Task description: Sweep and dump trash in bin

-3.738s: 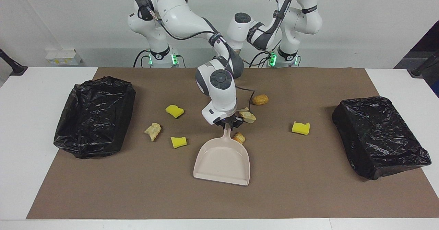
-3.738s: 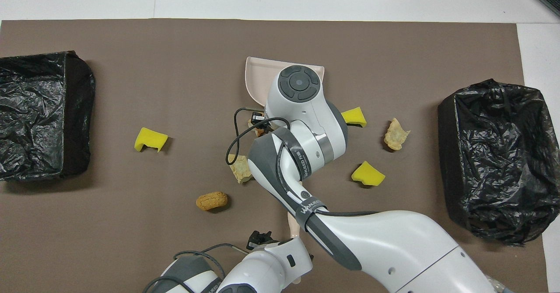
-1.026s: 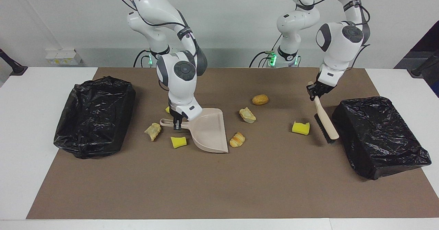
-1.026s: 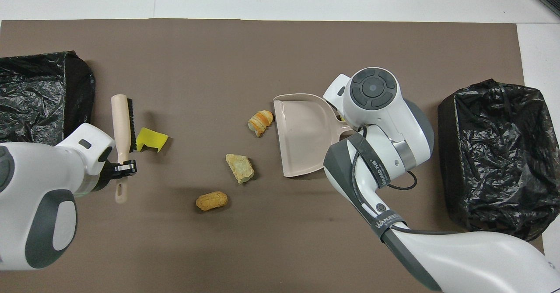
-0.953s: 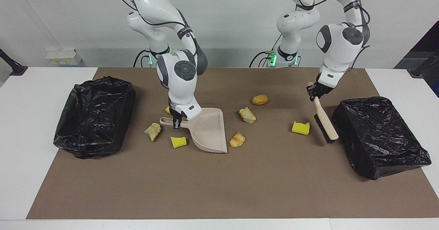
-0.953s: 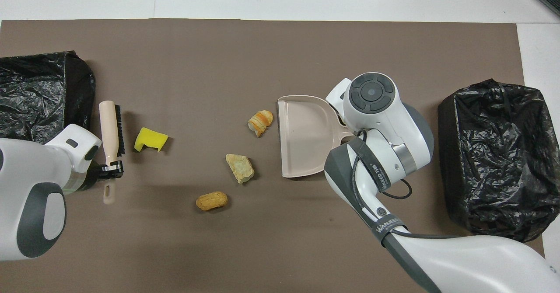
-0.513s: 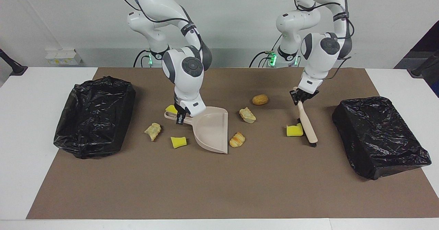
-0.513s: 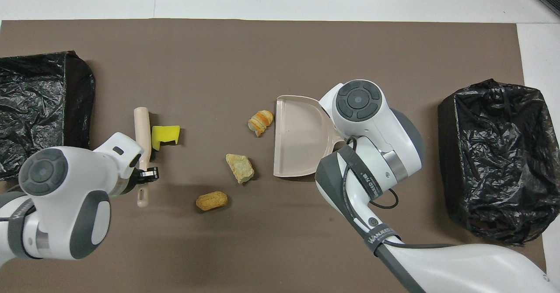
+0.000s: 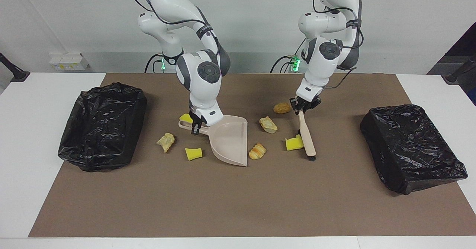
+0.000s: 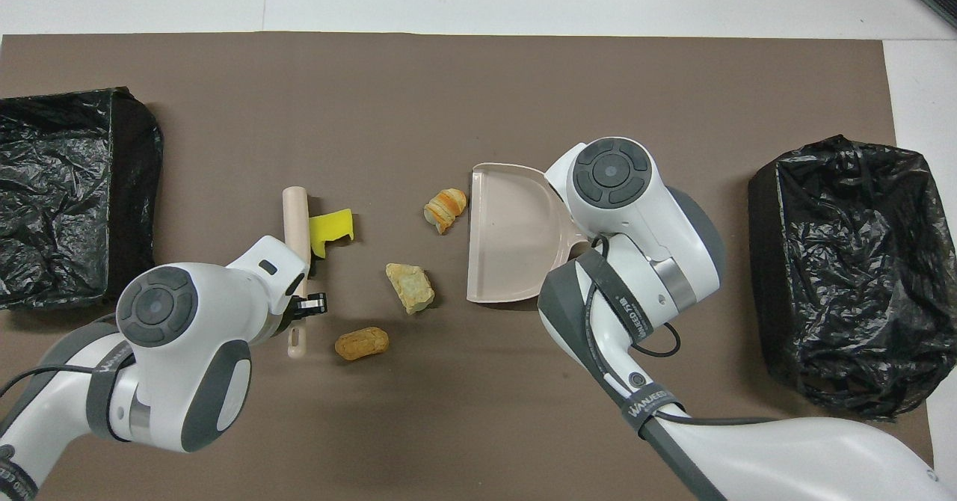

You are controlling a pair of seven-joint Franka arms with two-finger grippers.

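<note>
Gripping the brush [image 9: 307, 139] by its handle, the left gripper [image 9: 304, 106] presses the bristles against a yellow sponge chunk [image 9: 293, 143], with bare mat between it and the croissant bit [image 9: 257, 151]. The right gripper [image 9: 196, 125] clamps the dustpan [image 9: 230, 140] handle, the pan's open edge just beside the croissant bit.

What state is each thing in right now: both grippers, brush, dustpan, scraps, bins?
Left gripper: shut on the beige hand brush's handle.
Beige hand brush: bristles down, against a yellow sponge chunk.
Right gripper: shut on the beige plastic dustpan's handle.
Beige plastic dustpan: empty, mouth facing the striped pastry bit.
Black-bagged bins: no scraps visible inside.
</note>
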